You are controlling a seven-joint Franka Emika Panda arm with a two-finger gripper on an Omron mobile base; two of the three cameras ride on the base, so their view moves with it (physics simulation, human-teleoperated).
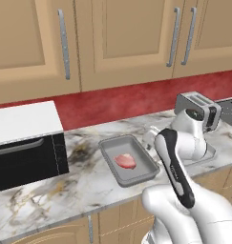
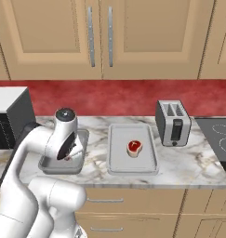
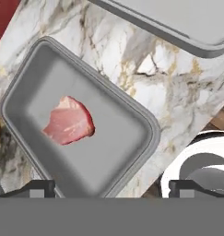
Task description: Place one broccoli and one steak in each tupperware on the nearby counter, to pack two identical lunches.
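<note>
Gripper (image 3: 111, 186) spread wide above the dark tray (image 3: 141, 120), steak (image 3: 69, 120) lying inside; the pale tray (image 2: 115, 160) to its right holds one too. Reaching for that one looks next.

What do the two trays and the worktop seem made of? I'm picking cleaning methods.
Darker tray: looks like matte grey plastic, with smooth moulded walls and rounded corners. Paler tray: similar flat grey, possibly plastic or metal. Counter: polished marble look, white with grey-brown veins.
</note>
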